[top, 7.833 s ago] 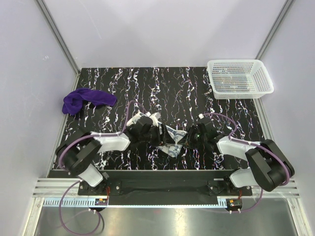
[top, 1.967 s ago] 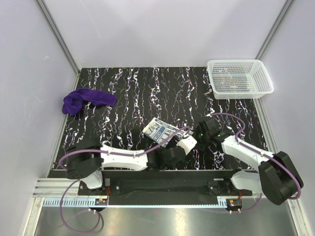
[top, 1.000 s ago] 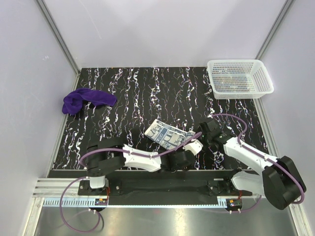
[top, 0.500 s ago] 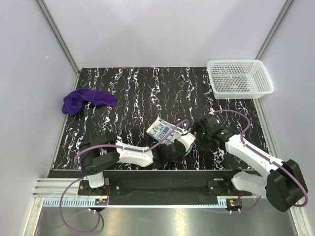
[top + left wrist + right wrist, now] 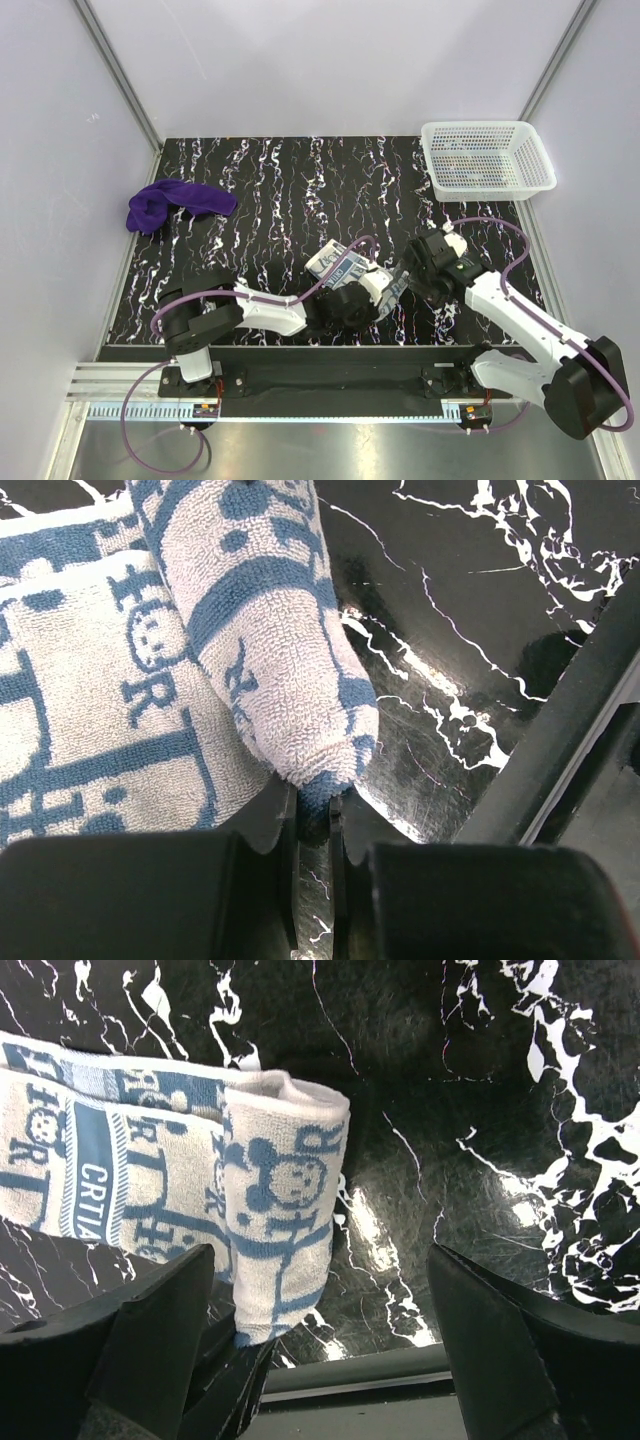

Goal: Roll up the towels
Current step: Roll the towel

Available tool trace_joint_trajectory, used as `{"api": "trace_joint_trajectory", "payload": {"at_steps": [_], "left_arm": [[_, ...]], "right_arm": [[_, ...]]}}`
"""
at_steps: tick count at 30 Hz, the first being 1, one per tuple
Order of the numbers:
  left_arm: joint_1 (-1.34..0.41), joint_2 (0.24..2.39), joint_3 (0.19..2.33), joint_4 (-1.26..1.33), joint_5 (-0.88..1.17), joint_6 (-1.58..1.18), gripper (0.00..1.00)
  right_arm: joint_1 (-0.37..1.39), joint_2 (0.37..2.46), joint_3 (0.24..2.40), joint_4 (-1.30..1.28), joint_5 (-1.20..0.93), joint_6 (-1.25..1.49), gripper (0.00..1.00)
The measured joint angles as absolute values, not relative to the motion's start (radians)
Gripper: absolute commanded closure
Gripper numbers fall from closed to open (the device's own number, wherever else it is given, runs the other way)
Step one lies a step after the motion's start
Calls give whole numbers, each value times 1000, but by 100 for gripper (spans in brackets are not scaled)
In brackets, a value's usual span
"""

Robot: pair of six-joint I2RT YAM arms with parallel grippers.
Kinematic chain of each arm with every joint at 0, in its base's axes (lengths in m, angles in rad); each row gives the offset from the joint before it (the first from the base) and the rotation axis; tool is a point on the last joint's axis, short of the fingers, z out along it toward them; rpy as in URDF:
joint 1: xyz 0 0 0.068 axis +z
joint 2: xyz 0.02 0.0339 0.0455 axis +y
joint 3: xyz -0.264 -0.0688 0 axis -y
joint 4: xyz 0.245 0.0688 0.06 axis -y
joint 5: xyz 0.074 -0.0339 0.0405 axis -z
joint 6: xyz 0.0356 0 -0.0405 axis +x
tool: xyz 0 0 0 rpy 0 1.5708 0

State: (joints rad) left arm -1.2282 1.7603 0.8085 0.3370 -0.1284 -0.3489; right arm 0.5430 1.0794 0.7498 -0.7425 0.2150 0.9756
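Two towels, two grippers, one basket. Patterned towel — partly rolled, front centre of table. Left gripper clenched on tip of its rolled end. Right gripper spread wide, grasping nothing, just beside roll. Purple towel — bunched, far left. White basket back right.

One towel lies near the worktop's front middle (its end pinched by the left tool), the right tool just to its right. The second towel sits at the left edge, the basket in the far right corner.
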Motion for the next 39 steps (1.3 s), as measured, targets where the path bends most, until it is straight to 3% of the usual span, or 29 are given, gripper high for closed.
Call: {"api": "trace_joint_trajectory", "payload": {"at_steps": [7, 17, 28, 39], "left_arm": [[-1192, 1760, 789, 373, -50, -376, 100], [-1052, 1760, 756, 439, 193, -513, 100], [-908, 1800, 711, 562, 403, -747, 100], [-879, 1935, 671, 819, 548, -939, 100]], "right_arm": [[538, 1011, 744, -719, 219, 973, 7], [536, 652, 602, -604, 133, 935, 10], [536, 708, 448, -451, -16, 957, 11], [536, 851, 381, -237, -51, 998, 11]]}}
